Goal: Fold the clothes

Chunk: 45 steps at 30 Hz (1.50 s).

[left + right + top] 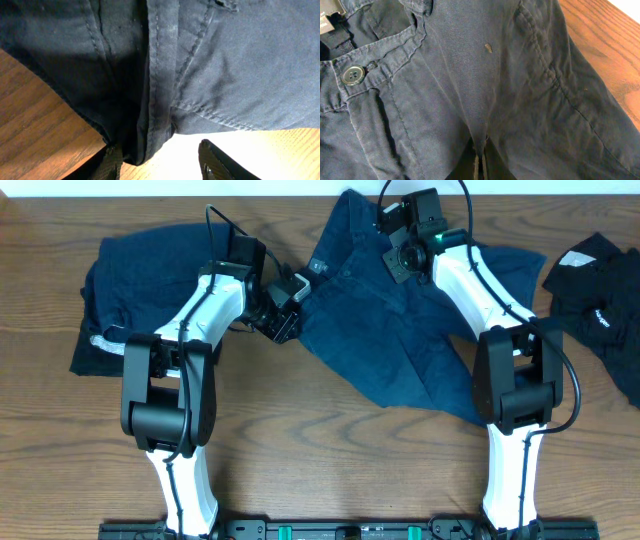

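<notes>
Wooden table (330,465), left gripper (160,157) jaws apart at navy shorts (400,365) hem, right gripper (480,167) pinching them

Shorts (400,330) lie mid-worktop (320,470), a second garment (130,290) to their left, a third garment (600,300) at the right edge.

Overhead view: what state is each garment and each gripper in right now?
navy shorts: spread out, unfolded
left navy garment: folded
black garment: crumpled at the table's right side
left gripper: open at the shorts' edge
right gripper: shut on the shorts' fabric
</notes>
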Motion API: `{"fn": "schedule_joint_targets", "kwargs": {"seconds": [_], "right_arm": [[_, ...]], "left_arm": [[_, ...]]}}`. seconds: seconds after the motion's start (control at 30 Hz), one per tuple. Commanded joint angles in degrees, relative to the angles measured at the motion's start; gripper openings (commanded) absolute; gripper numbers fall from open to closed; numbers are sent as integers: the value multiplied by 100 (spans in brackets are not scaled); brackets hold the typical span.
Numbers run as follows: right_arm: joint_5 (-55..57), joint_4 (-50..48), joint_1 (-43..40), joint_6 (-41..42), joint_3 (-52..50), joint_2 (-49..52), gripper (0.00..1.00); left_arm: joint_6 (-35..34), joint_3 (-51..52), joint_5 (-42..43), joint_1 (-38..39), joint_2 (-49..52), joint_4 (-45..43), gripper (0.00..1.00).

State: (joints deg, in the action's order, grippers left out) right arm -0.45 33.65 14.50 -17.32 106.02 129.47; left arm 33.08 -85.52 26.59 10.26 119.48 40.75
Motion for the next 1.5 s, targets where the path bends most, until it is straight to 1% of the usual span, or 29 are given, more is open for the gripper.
{"fn": "schedule_joint_targets", "kwargs": {"seconds": [0.0,0.2,0.5,0.53,0.57,0.63,0.7,1.1,1.23,1.47], "right_arm": [[-2,15,-39,59,-44,-184,1],[-2,17,-39,59,-44,-184,1],[0,20,-39,59,-44,-184,1],[0,17,-39,57,-44,-184,1],[0,15,-39,57,-44,-184,1],[0,15,-39,57,-44,-184,1],[0,11,-39,57,-44,-184,1],[0,-297,-39,61,-44,-184,1],[2,-437,-42,59,-48,-170,1],[0,-741,-63,59,-48,179,1]], "left_arm": [[33,17,-4,33,116,-48,51],[31,17,-4,81,136,-221,51],[26,20,-4,96,378,-184,50],[26,17,-7,96,378,-140,40],[24,17,-4,96,358,-92,28],[-33,17,-7,96,304,-9,11],[-35,17,-7,96,245,83,6],[-33,17,-11,96,-282,723,6],[-33,17,-11,96,-319,981,6],[-33,17,-26,96,-319,1296,6]]}}
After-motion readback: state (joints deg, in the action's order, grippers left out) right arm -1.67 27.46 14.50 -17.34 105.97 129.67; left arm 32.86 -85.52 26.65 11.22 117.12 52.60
